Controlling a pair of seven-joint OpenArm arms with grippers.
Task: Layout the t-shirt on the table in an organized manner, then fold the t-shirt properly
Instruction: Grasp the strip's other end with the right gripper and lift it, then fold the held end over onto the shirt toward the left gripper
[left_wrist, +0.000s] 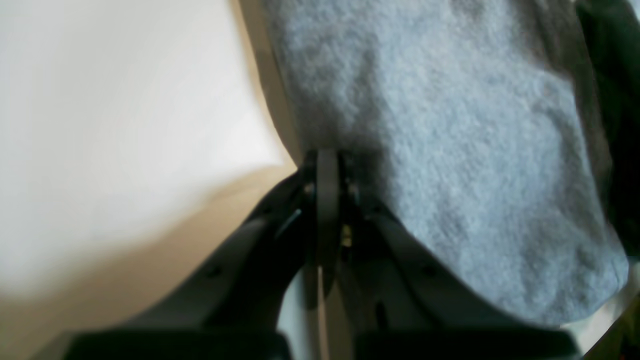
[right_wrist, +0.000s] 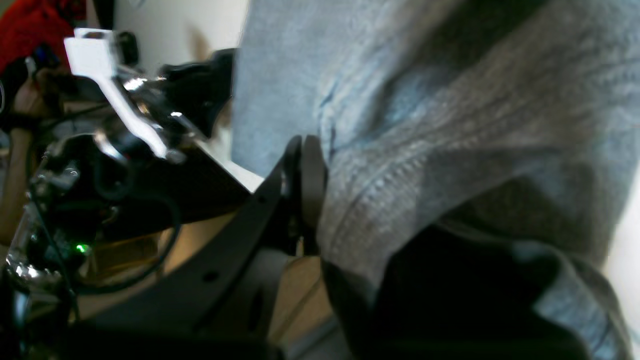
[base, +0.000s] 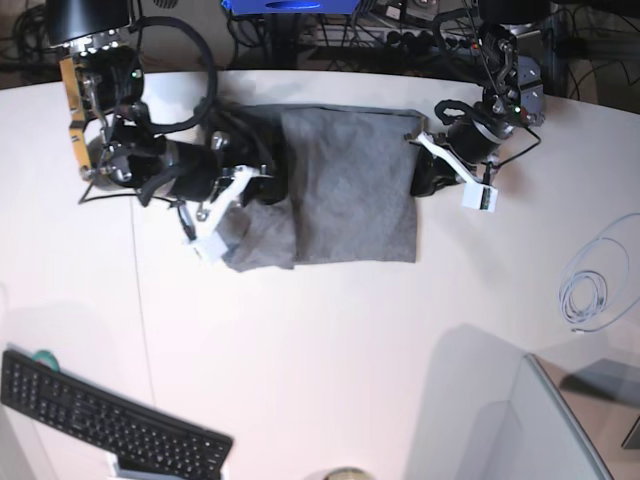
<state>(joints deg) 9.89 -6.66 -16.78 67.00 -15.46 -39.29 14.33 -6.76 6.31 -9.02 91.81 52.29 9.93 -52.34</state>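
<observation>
The heather-grey t-shirt lies partly folded on the white table, stretched between my two arms at the far side. My left gripper is about midway along the shirt's right edge. In the left wrist view this left gripper is shut on the t-shirt at its edge, above the table. My right gripper is on the shirt's left side, over a bunched flap. The right wrist view shows that right gripper shut on a fold of the t-shirt, which drapes over one finger.
A black keyboard sits at the near left corner. On the right lies a coiled white cable, and a grey panel stands at the near right. Cables and equipment crowd the table's far edge.
</observation>
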